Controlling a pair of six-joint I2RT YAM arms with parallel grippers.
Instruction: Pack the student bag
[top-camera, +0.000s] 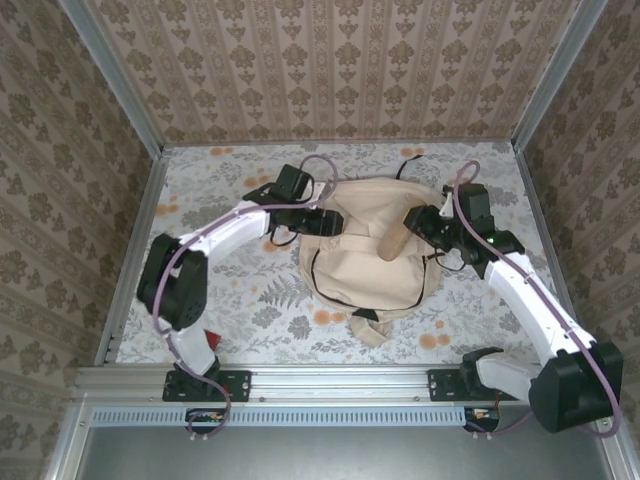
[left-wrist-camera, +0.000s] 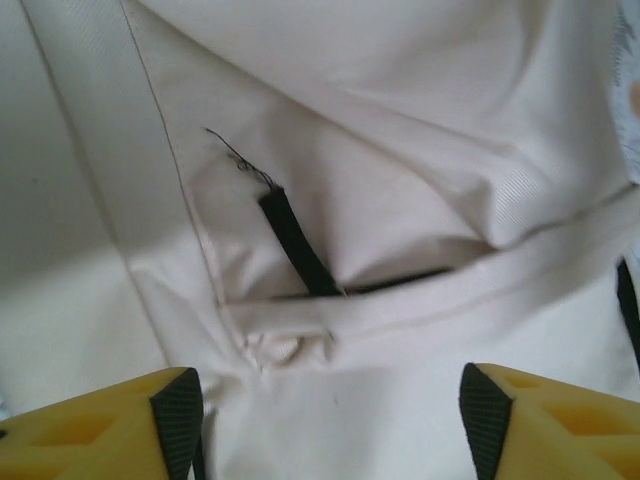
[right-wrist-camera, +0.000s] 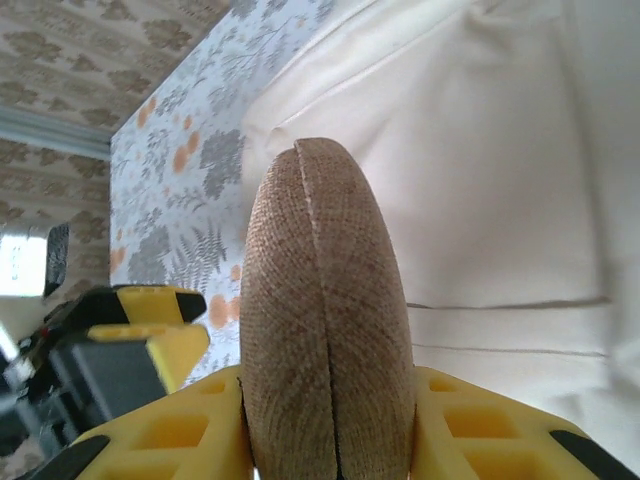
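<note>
The student bag (top-camera: 365, 270), a big cream fabric backpack, lies in the middle of the floral table. My right gripper (top-camera: 420, 228) is over its upper right part, shut on a tan woven roll-shaped thing (top-camera: 392, 242) that slants down onto the bag. In the right wrist view the tan roll (right-wrist-camera: 320, 300) sits tight between the yellow jaws of the right gripper (right-wrist-camera: 325, 425), with the bag (right-wrist-camera: 500, 200) beside it. My left gripper (top-camera: 325, 222) is at the bag's upper left corner. Its jaws (left-wrist-camera: 330, 410) stand open over cream fabric (left-wrist-camera: 400, 180), near a black strap (left-wrist-camera: 295, 245) at a seam.
A black top loop (top-camera: 408, 165) sticks out behind the bag, and a beige strap (top-camera: 370, 328) trails toward the front. Patterned walls close in the table (top-camera: 230, 300) on three sides. A metal rail (top-camera: 330, 385) runs along the near edge. A small red item (top-camera: 210, 340) lies by the left arm's base.
</note>
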